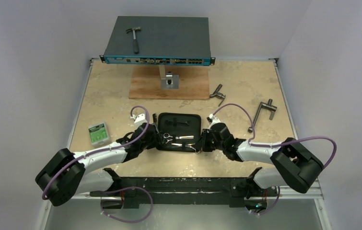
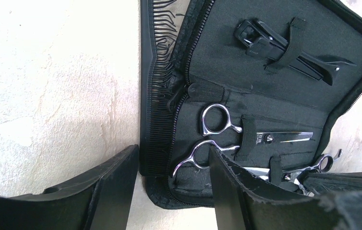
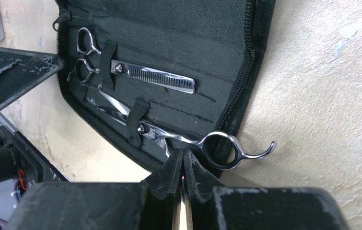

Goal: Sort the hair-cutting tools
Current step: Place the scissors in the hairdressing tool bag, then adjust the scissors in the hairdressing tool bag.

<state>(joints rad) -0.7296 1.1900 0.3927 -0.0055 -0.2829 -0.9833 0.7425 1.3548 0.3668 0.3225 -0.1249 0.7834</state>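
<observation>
Case: a black fabric zip case [image 2: 265,91] lies open at the centre of the overhead view, on a mottled beige tabletop [image 1: 111,100].

Hair clip: the thin black hair clip [image 2: 289,52], matte and angular, sits under an elastic strap in the case's upper half.

Scissors: the thinning scissors [image 3: 155,76], polished steel with a toothed blade, are tucked under an elastic loop. The plain scissors [image 3: 169,136] are looped too, but their ring handle and curled finger rest jut past the zip rim, lower right in the right wrist view.

Comb: the narrow black comb [image 2: 151,96], fine-toothed, lies outside the case. It is hard against the case's left edge in the left wrist view, with some teeth splayed under the zip border.

Left gripper: the left gripper [image 2: 173,148] has its jaws apart, straddling the comb's near end and the case corner, with no grasp showing.

Right gripper: the right gripper [image 3: 183,158] has its fingers pressed together with nothing visible between them, their tips at the case rim just beside the plain scissors' shank.

Progress: mostly done, by the look of it. The clip and both scissors are strapped in; the comb still needs stowing and the protruding handle wants seating.

Left aside: a hammer [image 1: 133,38] at the top of the overhead view and grey T-handled tools [image 1: 265,112] at right.
</observation>
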